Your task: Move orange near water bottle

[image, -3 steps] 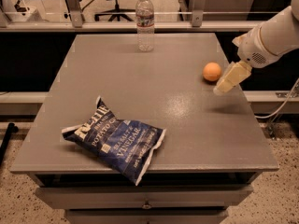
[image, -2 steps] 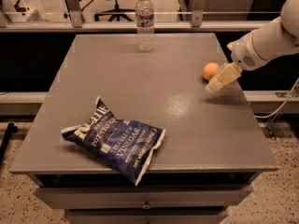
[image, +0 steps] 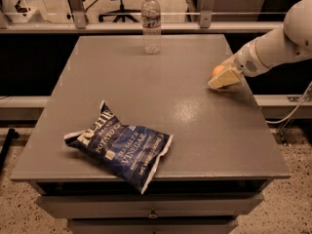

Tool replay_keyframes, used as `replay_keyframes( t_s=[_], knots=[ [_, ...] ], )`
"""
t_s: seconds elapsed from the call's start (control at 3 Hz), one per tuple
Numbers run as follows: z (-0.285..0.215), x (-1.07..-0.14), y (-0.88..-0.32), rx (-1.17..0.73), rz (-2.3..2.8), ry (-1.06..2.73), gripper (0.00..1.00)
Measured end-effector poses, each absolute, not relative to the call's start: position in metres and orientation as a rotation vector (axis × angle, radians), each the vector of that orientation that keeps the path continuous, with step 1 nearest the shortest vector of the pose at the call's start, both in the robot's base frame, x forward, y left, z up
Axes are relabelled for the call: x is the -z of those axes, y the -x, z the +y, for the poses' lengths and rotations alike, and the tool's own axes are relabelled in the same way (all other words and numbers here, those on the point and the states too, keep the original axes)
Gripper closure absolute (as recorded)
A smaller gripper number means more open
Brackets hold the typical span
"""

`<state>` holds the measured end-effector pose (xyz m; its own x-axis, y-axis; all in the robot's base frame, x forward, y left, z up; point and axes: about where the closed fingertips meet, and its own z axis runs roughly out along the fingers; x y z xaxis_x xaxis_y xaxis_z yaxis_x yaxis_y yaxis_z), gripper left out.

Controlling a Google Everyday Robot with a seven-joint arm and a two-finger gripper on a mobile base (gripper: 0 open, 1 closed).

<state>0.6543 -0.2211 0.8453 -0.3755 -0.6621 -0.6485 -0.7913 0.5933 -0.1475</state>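
The orange (image: 217, 70) lies near the table's right edge, mostly hidden behind my gripper (image: 224, 78); only its upper left part shows. The gripper's cream-coloured end rests low over the table, right at the orange, coming in from the right on the white arm (image: 273, 45). The water bottle (image: 151, 23), clear with a white cap, stands upright at the far edge of the table, well to the left of and beyond the orange.
A dark blue chip bag (image: 119, 147) lies at the table's front left, overhanging the front edge. The grey table (image: 161, 101) has drawers below. A rail and an office chair stand beyond the far edge.
My gripper has moved left and a little down onto the orange, now covering most of it. The orange, the bottle and the bag have stayed in place.
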Motion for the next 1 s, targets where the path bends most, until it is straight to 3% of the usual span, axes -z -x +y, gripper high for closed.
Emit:
replay_keyframes(
  t_s=[0.67, 1.0],
  knots=[
    [-0.212, -0.903, -0.65, -0.266, 2.024, 1.138, 0.89],
    [-0.21, -0.904, -0.65, -0.269, 2.017, 1.142, 1.0]
  ],
)
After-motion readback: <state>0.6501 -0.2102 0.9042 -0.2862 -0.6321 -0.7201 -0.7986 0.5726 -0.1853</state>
